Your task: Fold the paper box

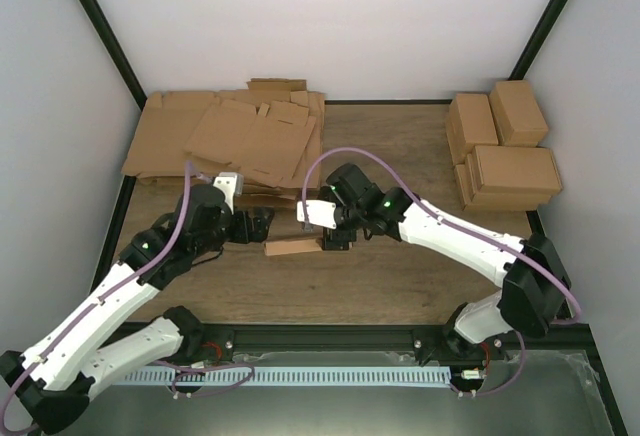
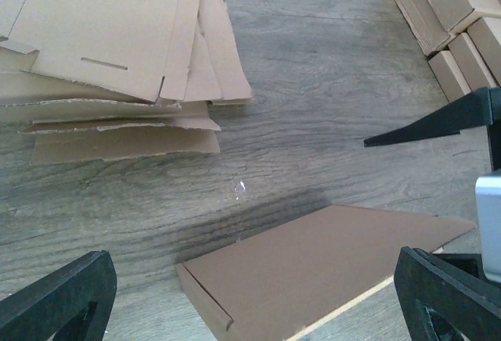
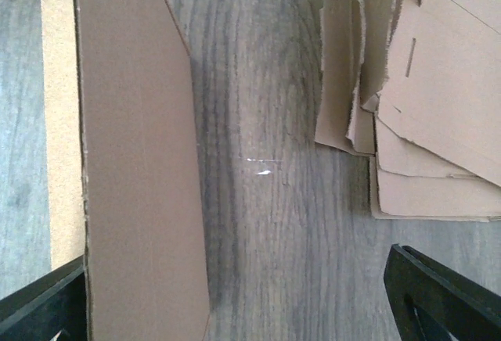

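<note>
The paper box (image 1: 293,246) stands on its narrow side on the table between my two grippers, a shallow brown box with its lid panel down. In the left wrist view the paper box (image 2: 313,271) lies just ahead of my open left gripper (image 2: 250,306), touching neither finger, and a seam shows at its near corner. In the right wrist view the paper box (image 3: 137,184) runs along the left, beside the left finger (image 3: 39,310) of my open right gripper (image 3: 243,310); nothing is clamped. Seen from above, my left gripper (image 1: 258,226) is at the box's left end and my right gripper (image 1: 335,239) at its right end.
A heap of flat notched cardboard sheets (image 1: 240,141) covers the back left of the table, close behind both grippers, and shows in the wrist views as sheets (image 2: 117,59) and sheets (image 3: 423,83). Several folded brown boxes (image 1: 505,151) are stacked at the back right.
</note>
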Controlling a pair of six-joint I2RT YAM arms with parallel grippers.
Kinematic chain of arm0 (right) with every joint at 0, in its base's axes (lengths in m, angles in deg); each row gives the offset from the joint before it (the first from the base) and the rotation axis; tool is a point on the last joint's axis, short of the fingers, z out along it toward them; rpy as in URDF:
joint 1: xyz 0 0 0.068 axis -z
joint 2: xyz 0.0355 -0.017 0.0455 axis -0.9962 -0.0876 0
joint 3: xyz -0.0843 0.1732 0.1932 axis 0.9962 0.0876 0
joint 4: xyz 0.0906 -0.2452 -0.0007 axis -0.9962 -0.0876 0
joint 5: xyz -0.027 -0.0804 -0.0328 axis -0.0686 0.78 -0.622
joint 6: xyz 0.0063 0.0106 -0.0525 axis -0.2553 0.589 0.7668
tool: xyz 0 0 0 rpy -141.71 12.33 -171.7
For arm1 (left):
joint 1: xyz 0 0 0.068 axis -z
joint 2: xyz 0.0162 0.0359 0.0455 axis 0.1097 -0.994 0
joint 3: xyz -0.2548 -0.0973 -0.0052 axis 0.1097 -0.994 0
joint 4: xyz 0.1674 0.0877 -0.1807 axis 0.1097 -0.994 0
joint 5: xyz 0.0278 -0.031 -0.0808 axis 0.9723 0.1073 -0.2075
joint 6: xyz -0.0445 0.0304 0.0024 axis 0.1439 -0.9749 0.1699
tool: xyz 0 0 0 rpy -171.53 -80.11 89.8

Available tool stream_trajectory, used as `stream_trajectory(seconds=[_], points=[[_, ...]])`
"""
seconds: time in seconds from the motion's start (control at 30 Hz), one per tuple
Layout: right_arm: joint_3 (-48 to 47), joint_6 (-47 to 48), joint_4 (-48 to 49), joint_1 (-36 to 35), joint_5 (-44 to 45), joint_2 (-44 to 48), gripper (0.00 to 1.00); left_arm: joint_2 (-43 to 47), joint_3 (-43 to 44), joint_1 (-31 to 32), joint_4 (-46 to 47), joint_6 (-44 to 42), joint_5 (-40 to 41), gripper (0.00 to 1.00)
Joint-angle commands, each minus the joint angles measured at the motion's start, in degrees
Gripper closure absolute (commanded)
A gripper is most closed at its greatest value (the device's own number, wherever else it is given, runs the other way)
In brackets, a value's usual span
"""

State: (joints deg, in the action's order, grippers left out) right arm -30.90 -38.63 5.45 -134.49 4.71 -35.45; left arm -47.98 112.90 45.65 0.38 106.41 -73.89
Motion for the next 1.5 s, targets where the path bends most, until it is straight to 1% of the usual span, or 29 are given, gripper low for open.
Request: stream_trajectory(seconds=[0.0,0.1,0.23,0.33,0.5,0.73,1.07,1.17,1.3,1.4,1.47], points=[[-3.12,0.38,1.82,1.53,1.45,-1.61,0.06,-0.74,-0.03,-0.24,0.91,0.40,-0.22,0.00],[-3.67,0.53,2.09,2.16,1.04,-2.45,0.06,-1.49,-0.32,-0.24,1.32,0.87,-0.92,0.00],[-4.60,0.91,2.22,2.82,0.74,-3.61,0.06,-2.09,-2.11,-0.24,4.32,2.71,-6.37,0.00],[-5.57,0.86,2.21,3.26,0.66,-4.75,0.06,-2.29,-3.62,-0.33,6.06,3.76,-8.46,0.00],[-6.65,0.73,1.89,3.58,0.55,-5.56,0.07,-3.12,-4.19,-0.42,5.98,3.70,-8.04,0.00],[-8.88,0.25,1.26,4.43,0.07,-5.08,0.07,-3.99,-3.30,-0.42,3.03,1.63,-5.39,0.00],[-10.21,-0.23,-0.97,4.43,-1.61,-3.77,0.07,-3.87,-4.75,-0.42,2.16,0.33,-5.09,0.13],[-10.60,-1.59,-1.02,4.43,-2.73,-2.40,0.07,-3.69,-4.94,-0.42,2.11,0.20,-5.33,0.15],[-11.24,-5.13,1.31,4.43,-7.57,1.39,0.06,-3.52,-4.40,-0.42,1.52,-0.71,-5.27,0.15],[-11.39,-10.40,2.99,4.43,-11.95,3.99,0.06,-3.05,-4.31,-0.42,1.14,-1.31,-5.34,0.13],[-10.93,-16.00,4.55,4.43,-12.27,5.25,0.05,-2.40,-4.49,-0.42,1.20,-1.45,-5.45,0.13]])
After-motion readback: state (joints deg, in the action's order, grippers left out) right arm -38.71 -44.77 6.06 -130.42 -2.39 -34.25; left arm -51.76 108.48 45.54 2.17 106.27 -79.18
